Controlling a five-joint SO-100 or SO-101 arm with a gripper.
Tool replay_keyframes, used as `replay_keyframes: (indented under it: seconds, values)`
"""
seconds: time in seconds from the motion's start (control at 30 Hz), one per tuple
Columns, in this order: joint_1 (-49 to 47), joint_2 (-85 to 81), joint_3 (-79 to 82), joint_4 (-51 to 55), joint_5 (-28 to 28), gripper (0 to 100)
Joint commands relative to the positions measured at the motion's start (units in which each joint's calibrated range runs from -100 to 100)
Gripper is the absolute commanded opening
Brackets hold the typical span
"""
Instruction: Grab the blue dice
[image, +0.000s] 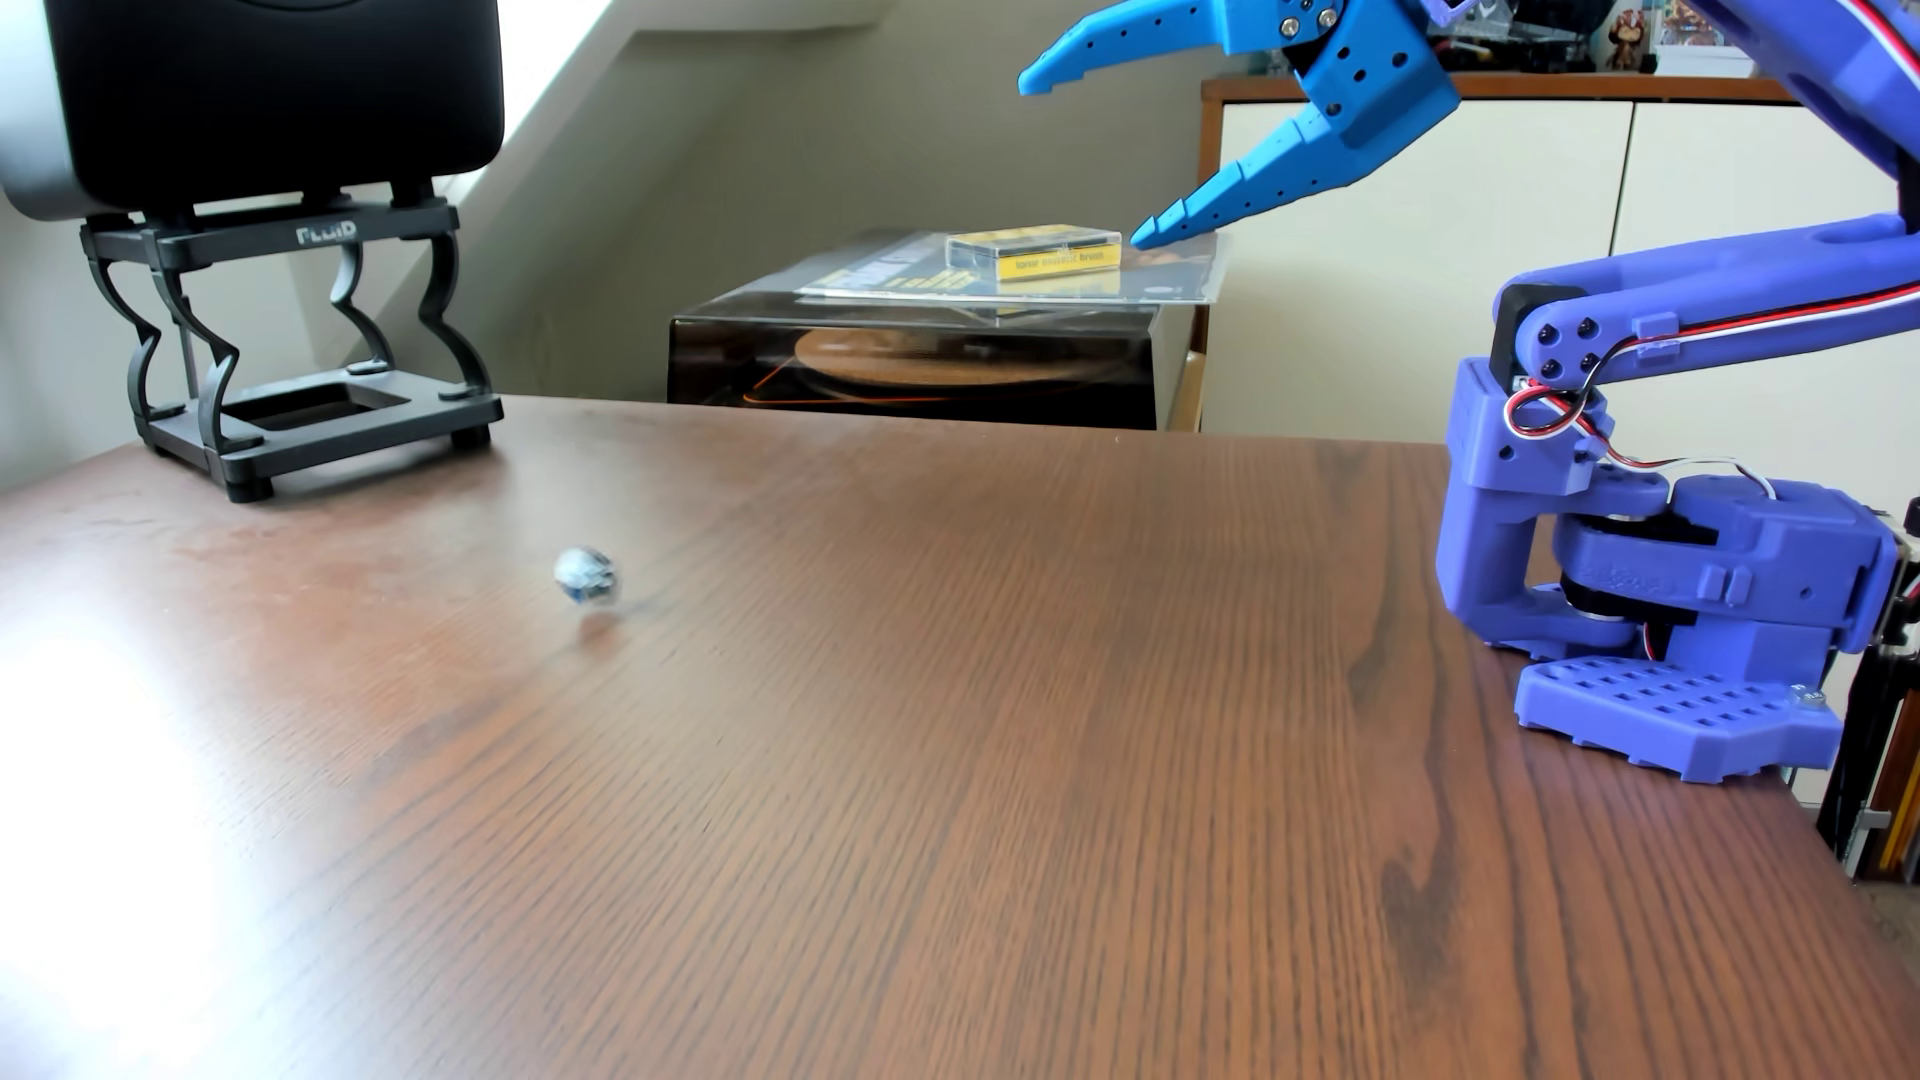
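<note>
Far left corner of the bench (935, 727): a black speaker (270, 93) sits on a black stand (301, 353), tucked back near the far edge, so it leaves the working area open.

The blue dice (586, 575) is on the left part of the bench, roughly midway between far and near edges, well apart from the stand. It looks blurred, with a faint shadow just under it, so it may be tumbling or just off the wood; cannot tell which. Pips unreadable.

Behind the far edge, off the bench: a dark clear-lidded box (914, 363) with a yellow cassette case (1034, 252) on top. Background only.

The gripper (1086, 161) hangs high above the far edge, right of centre, claws spread wide, holding nothing, tips aimed left toward the dice side. It's well apart from the dice. Likely staged for approach; reach and descent not yet done.

Right edge: the purple arm base (1673, 644) sits against that edge, probably fixed there for stability.
</note>
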Motion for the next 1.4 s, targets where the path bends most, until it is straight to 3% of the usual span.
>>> replay_keyframes:
  seconds: [0.0, 0.1, 0.23, 0.53, 1.07, 1.2, 1.3, 1.37]
  values:
    - [0.47, -0.21, -0.48, -1.24, -0.18, 32]
    - [0.47, -0.3, -0.48, -1.33, -2.97, 24]
    - [0.06, -0.3, 2.41, -4.15, -10.38, 1]
    - [-1.25, -0.38, 23.21, -14.24, -11.12, 4]
    - [-1.41, -0.63, 35.05, -16.04, -10.91, 4]
    - [-1.08, -11.85, 39.76, -16.04, -10.96, 3]
    - [0.8, -30.69, 47.08, -14.92, -11.28, 1]
    - [2.11, -29.68, 47.98, -15.52, -11.33, 1]
